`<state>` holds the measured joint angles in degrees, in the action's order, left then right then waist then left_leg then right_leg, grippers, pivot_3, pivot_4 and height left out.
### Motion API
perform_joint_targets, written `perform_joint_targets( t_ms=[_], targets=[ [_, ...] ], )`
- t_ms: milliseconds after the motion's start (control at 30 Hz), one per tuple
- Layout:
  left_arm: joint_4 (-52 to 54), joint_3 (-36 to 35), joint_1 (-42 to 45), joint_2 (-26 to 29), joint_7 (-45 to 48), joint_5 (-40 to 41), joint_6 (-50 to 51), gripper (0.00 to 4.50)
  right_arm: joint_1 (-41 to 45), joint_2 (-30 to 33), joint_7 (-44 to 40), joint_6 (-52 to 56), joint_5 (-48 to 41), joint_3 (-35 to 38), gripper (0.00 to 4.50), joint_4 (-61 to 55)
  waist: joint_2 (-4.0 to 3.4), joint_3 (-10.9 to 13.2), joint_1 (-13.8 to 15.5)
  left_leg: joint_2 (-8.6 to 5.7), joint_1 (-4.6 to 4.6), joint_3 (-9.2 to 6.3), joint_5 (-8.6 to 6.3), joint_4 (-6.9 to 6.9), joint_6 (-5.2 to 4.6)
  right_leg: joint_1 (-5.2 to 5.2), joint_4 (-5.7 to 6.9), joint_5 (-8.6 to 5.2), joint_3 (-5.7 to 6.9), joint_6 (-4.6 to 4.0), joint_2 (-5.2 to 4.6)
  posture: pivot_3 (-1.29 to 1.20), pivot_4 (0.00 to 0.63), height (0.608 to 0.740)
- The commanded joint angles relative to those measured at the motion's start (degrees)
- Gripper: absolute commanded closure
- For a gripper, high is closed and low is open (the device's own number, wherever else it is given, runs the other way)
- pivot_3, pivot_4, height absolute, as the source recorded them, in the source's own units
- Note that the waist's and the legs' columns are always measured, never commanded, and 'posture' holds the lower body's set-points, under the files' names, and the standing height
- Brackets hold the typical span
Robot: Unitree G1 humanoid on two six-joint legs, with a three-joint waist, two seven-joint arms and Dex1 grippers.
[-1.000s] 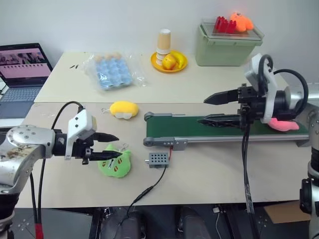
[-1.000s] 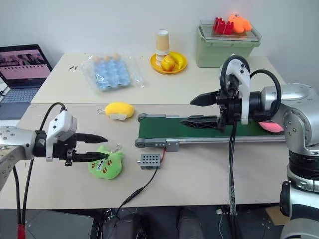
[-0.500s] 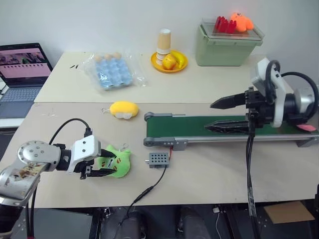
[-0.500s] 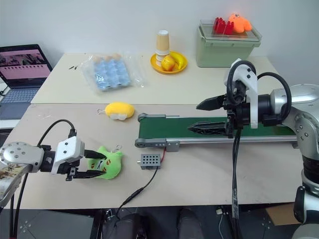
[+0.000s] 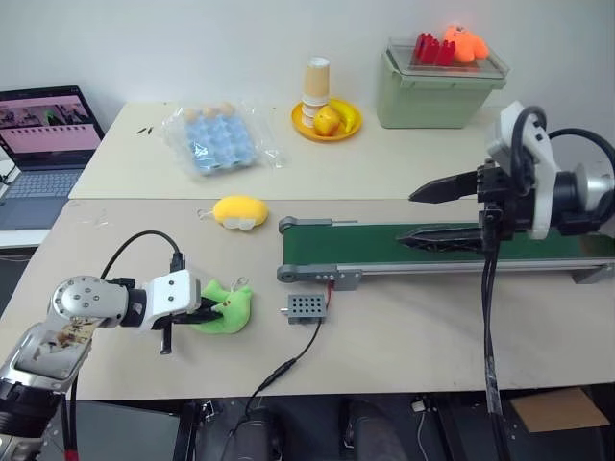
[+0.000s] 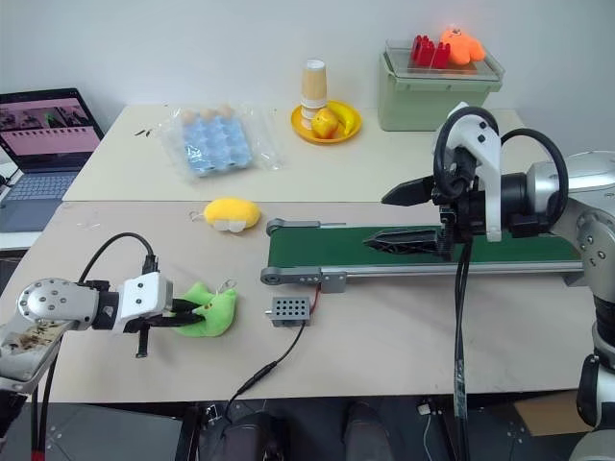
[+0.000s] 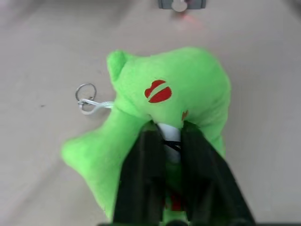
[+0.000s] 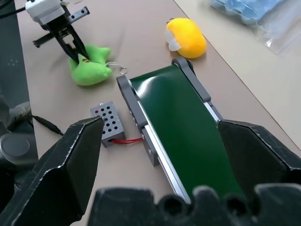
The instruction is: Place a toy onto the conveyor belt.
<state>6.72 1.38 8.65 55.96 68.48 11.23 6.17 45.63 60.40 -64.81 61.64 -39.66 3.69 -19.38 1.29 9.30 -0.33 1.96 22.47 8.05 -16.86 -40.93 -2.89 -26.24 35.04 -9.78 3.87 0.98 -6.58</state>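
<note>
A green plush toy (image 5: 232,307) lies on the table's front left, and my left gripper (image 5: 205,310) is shut on its near side. In the left wrist view the two black fingers (image 7: 146,160) pinch the toy (image 7: 183,84) at its middle, with its key ring beside it. The conveyor belt (image 5: 375,244), dark green in a grey frame, runs to the right across the middle of the table. My right gripper (image 5: 408,219) hovers open over the belt, holding nothing. A yellow plush toy (image 5: 238,211) sits just left of the belt's end.
A small grey perforated box (image 5: 306,307) with a cable sits in front of the belt. At the back are a laptop (image 5: 43,134), a wrapped blue egg tray (image 5: 211,134), a yellow plate (image 5: 327,117) with fruit and a cup, and a green bin (image 5: 437,91).
My left gripper came down onto the green toy and closed on it. The right gripper stays open over the belt.
</note>
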Motion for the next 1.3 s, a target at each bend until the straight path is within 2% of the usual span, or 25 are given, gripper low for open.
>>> perform_joint_targets(
  t_ms=[33,133,233,333,433,567,733,867,1033,1200,1300],
  targets=[
    [-1.16,0.94,0.49,-0.10,-1.47,-2.38,0.92,4.43,-0.52,1.68,-0.85,-2.15,-0.91,2.85,0.00,-0.06,0.00,0.00,-0.01,0.00,0.00,0.00,0.00,0.00,0.00,0.00,0.00,0.00,0.00,0.00,0.00,0.00,0.150,0.734],
    [-2.79,-0.90,3.87,1.71,-0.66,-0.91,4.62,4.43,-2.09,2.77,-1.45,-3.52,-0.34,3.06,0.00,0.15,0.00,0.00,0.10,0.00,0.00,0.00,0.00,-0.01,0.00,0.01,0.01,0.00,0.00,0.00,0.00,0.00,0.150,0.734],
    [-6.43,-4.48,10.59,4.45,0.12,1.66,10.14,4.43,-3.67,3.62,-1.43,-4.50,0.06,3.49,0.00,0.12,0.01,0.01,0.20,0.01,0.02,-0.01,0.00,-0.01,0.00,0.00,0.02,0.00,0.02,0.00,0.04,0.00,0.150,0.734],
    [-8.70,-4.94,17.30,5.91,2.34,3.69,13.72,4.43,-4.45,3.42,-0.52,-4.70,-0.29,3.56,0.00,-0.51,0.01,0.01,0.19,0.00,0.10,0.00,0.00,-0.02,-0.01,-0.04,-0.02,0.00,0.02,0.02,0.03,0.00,0.150,0.734],
    [-9.82,-2.39,28.26,3.03,2.41,4.97,18.69,4.43,-4.62,1.78,1.94,-3.78,-0.86,3.38,0.00,-1.66,0.02,0.01,0.43,-0.03,0.17,0.01,-0.01,-0.05,-0.03,-0.04,-0.03,0.02,0.02,0.09,0.04,0.00,0.150,0.734],
    [-10.90,3.24,37.73,-0.63,3.87,1.49,16.73,4.43,-4.61,-0.07,5.33,-0.80,-2.99,3.95,0.00,-4.15,0.03,0.01,0.97,-0.15,0.42,0.04,-0.01,-0.28,-0.04,-0.03,0.02,0.11,0.13,0.22,0.14,0.00,0.150,0.734],
    [-14.63,9.58,50.02,-10.35,3.09,-1.16,16.23,4.43,-6.16,-1.04,10.54,3.34,-6.08,5.97,0.00,-7.96,0.06,0.03,1.22,-0.13,0.71,0.12,-0.01,-0.59,-0.05,-0.04,-0.01,0.13,0.34,0.26,0.17,0.00,0.150,0.734],
    [-16.04,12.35,52.86,-15.38,3.17,-2.91,14.09,4.43,-7.87,-1.56,14.77,7.04,-9.40,8.52,0.00,-11.30,0.06,0.04,1.11,-0.14,0.80,0.03,-0.06,-0.80,-0.13,-0.03,0.01,0.17,0.36,0.33,0.17,0.00,0.150,0.734],
    [-13.57,16.12,51.55,-20.00,5.59,-3.33,12.53,4.43,-11.69,-1.46,19.25,10.27,-12.85,13.11,0.00,-14.74,0.07,0.04,0.92,-0.12,0.73,-0.21,-0.08,-0.85,-0.17,-0.03,0.00,0.18,0.23,0.34,0.17,0.00,0.150,0.734],
    [-14.02,19.10,50.29,-21.83,7.36,-5.07,8.52,4.43,-14.50,-0.01,20.93,11.15,-15.68,16.65,0.00,-16.32,0.07,0.04,1.02,-0.12,0.70,-0.24,-0.15,-0.90,-0.29,-0.03,-0.04,0.18,0.12,0.34,0.13,0.00,0.150,0.734],
    [-16.69,20.99,49.11,-22.03,7.36,-8.31,1.22,4.43,-15.81,0.92,21.65,11.48,-17.48,18.75,0.00,-17.01,0.08,0.04,0.98,-0.10,0.69,-0.22,-0.18,-0.92,-0.35,-0.03,-0.05,0.19,0.06,0.36,0.12,0.00,0.150,0.734]
  ],
)
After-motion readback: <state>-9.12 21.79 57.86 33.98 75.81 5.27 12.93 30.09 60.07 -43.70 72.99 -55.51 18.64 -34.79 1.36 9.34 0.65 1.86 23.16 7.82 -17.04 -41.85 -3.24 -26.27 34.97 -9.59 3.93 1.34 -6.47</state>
